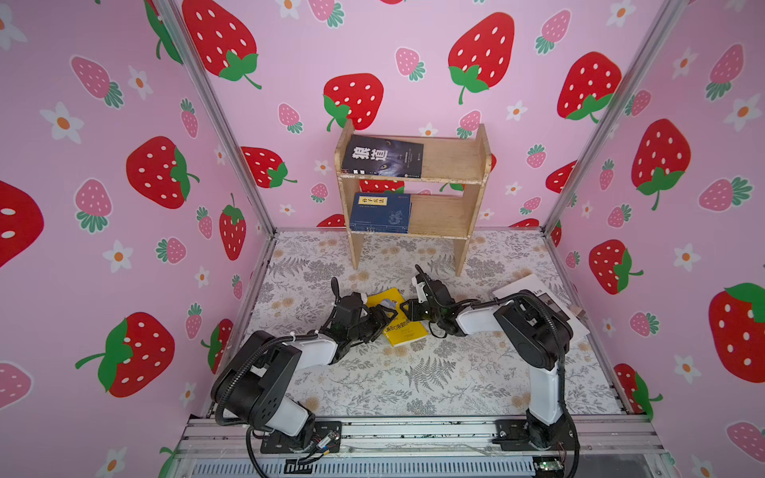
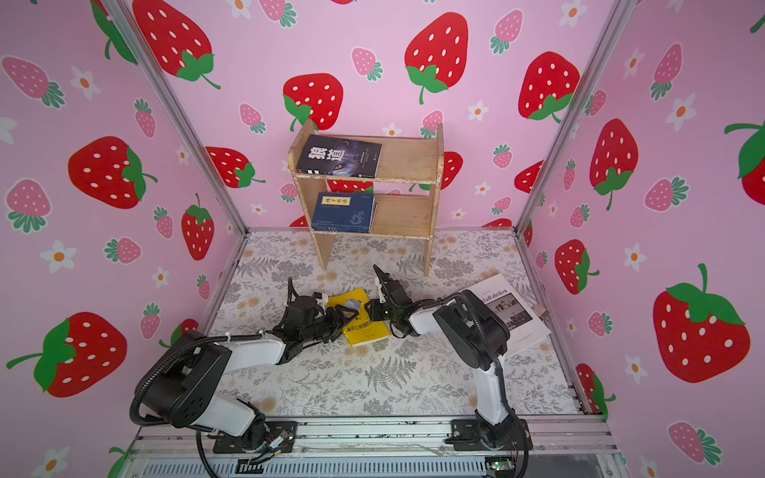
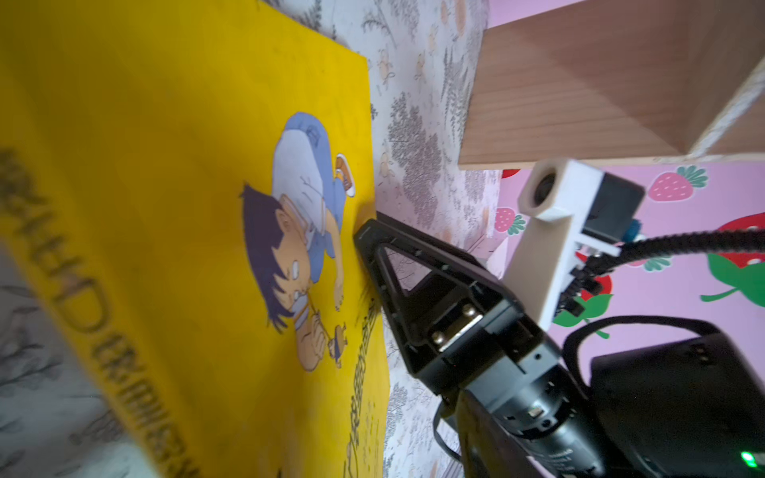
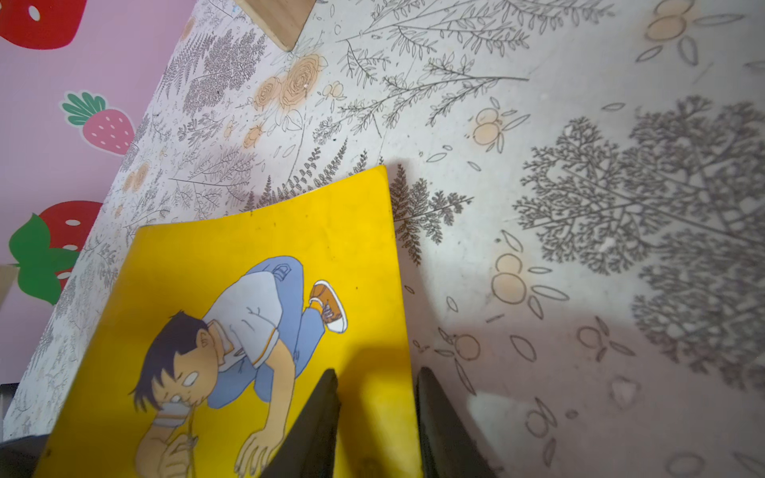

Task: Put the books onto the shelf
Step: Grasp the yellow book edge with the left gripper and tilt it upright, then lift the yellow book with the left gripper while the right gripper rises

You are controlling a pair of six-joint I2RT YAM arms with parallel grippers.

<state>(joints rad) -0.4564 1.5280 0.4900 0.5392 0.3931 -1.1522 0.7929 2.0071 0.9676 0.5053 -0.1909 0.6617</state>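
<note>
Enclosure lined with pink strawberry-print walls (image 1: 124, 174); the floor is a grey floral tabletop (image 1: 414, 372). At the back, against the rear wall, stands the shelf (image 1: 449, 163), a light-wood two-tier unit seen in both top views.

Upper tier: a black book (image 1: 383, 156) with white characters, lying flat at the left end. Lower tier: a stack of navy books (image 1: 381, 213), the top cover bearing a yellow title label, also lying flat at the left end. Their number cannot be told.

Centre of the table, in front of the shelf and between the two arms: the yellow book (image 1: 403, 327), a cartoon boy on its cover. The right gripper (image 4: 374, 372) is clamped on one long edge of this book, with one finger (image 4: 318, 414) on the cover and the other past the edge, on the underside. The cover bows slightly, and a shadow lies on the table beside it. The left gripper (image 1: 383, 315) reaches over the opposite edge of the same book. Its jaws are apart, not closed on the book.

Right side of the table: a large white book (image 2: 511, 316) lying flat, cover up, partly hidden by the right arm and well apart from the shelf
</note>
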